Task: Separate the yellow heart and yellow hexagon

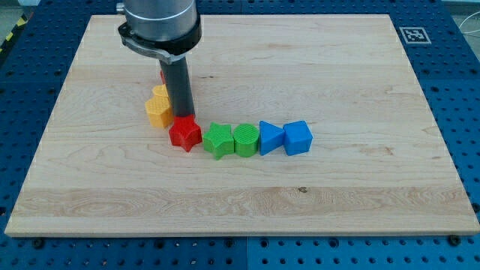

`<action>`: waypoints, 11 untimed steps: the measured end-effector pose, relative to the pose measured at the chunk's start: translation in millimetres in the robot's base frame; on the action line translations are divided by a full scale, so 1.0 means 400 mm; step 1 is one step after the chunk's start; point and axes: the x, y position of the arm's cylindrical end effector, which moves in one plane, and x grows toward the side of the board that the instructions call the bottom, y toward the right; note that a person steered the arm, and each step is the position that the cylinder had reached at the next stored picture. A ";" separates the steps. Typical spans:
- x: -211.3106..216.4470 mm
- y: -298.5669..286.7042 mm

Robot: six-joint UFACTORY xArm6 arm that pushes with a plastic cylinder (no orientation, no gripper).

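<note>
Two yellow blocks touch each other at the view's left centre. The lower yellow block [157, 112] shows in full. The upper yellow block [160, 93] is partly hidden by my rod. I cannot tell which is the heart and which the hexagon. My tip [182, 116] is down on the board just right of the yellow pair, touching or almost touching them, directly above the red star [184, 133].
A red block [162, 76] peeks out behind the rod above the yellow pair. Right of the red star runs a row: a green star [218, 140], a green block [245, 139], a blue triangle [270, 138] and a blue cube [297, 138]. The wooden board [337, 67] lies on a blue pegboard.
</note>
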 end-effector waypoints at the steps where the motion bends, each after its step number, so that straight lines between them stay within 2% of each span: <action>1: 0.007 0.000; 4: -0.076 0.029; 7: -0.094 -0.129; 11: -0.080 -0.214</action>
